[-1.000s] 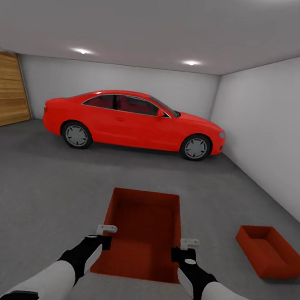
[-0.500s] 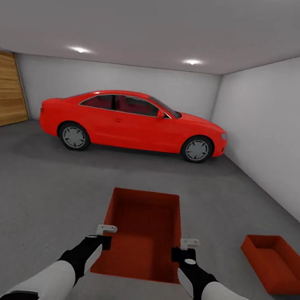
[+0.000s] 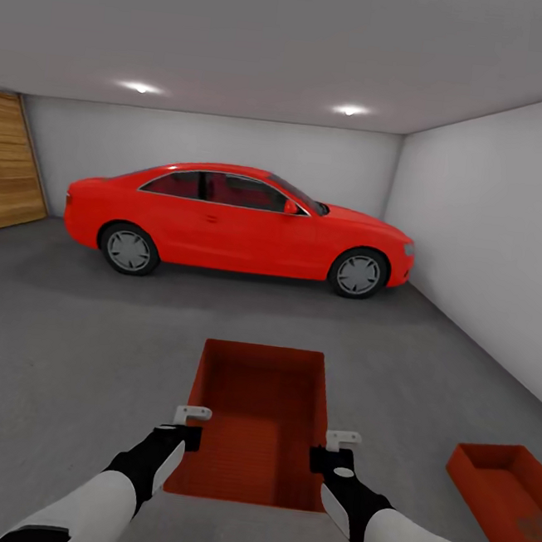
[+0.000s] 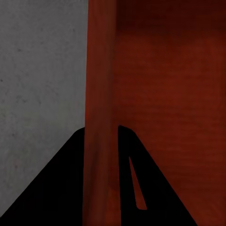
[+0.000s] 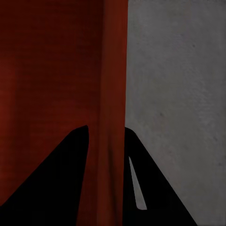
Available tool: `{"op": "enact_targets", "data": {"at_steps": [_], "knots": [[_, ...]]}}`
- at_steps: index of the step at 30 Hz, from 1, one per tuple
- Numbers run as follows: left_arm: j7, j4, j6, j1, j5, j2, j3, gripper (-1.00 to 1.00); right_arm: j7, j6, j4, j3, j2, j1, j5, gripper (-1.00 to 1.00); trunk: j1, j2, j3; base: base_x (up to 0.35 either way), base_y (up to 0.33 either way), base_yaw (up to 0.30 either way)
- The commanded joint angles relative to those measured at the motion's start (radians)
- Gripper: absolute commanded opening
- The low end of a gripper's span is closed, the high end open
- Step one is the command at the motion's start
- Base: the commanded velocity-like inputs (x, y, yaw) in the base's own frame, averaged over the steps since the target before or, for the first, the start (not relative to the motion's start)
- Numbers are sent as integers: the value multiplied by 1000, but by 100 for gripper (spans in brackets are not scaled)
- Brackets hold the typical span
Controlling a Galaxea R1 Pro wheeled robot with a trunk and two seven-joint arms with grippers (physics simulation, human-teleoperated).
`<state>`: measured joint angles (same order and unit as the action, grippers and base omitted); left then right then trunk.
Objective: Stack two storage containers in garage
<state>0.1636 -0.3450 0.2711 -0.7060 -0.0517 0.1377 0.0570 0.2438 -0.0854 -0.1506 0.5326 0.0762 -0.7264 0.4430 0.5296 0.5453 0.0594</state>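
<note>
where I was: in the garage; grey concrete floor (image 3: 71,350), pale walls, a wooden door (image 3: 11,164) off to the left and a red car (image 3: 234,221) parked across the far end

carried bin: one orange-red bin (image 3: 257,420) was held out in front of me, open top up, level as far as I could tell; it hung above the floor, not resting on it

left gripper: my left gripper (image 3: 189,434) was pinched on the bin's left wall; the left wrist view had the thin wall (image 4: 100,117) running straight between the two dark fingers (image 4: 136,188), so it was clamped, not loose

right gripper: same story for the right gripper (image 3: 323,458); its wrist view showed the right wall (image 5: 110,117) squeezed between the fingers (image 5: 61,183)

other bin: the second bin (image 3: 504,496) was sitting on the floor low at my right, near the side wall (image 3: 492,227), well apart from the one I held; nothing stacked in it

done, I reckoned: both bins were out of the living room and in the garage; one was down on the floor already

left to do: swing right, line the held bin over the floor one, lower it in and let go; stack not yet made

watch out: two-handed grip on thin walls, so I guessed both arms had to move together or it'd twist
</note>
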Motion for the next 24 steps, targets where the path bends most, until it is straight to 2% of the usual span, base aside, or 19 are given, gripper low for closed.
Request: {"op": "enact_targets", "data": {"at_steps": [1, 14, 24], "knots": [[3, -54, 8, -1, -20, -1, 23, -100, 2, -4, 9, 7, -1, -1, 14, -100, 1, 2, 2, 321, 0, 0], [2, -54, 8, -1, -20, -1, 23, -100, 2, -7, 9, 7, 0, -1, 14, -100, 1, 2, 2, 321, 0, -8], [2, -55, 8, -1, -20, -1, 23, -100, 3, -5, 9, 7, 1, -1, 14, -100, 1, 2, 2, 321, 0, -248]]}}
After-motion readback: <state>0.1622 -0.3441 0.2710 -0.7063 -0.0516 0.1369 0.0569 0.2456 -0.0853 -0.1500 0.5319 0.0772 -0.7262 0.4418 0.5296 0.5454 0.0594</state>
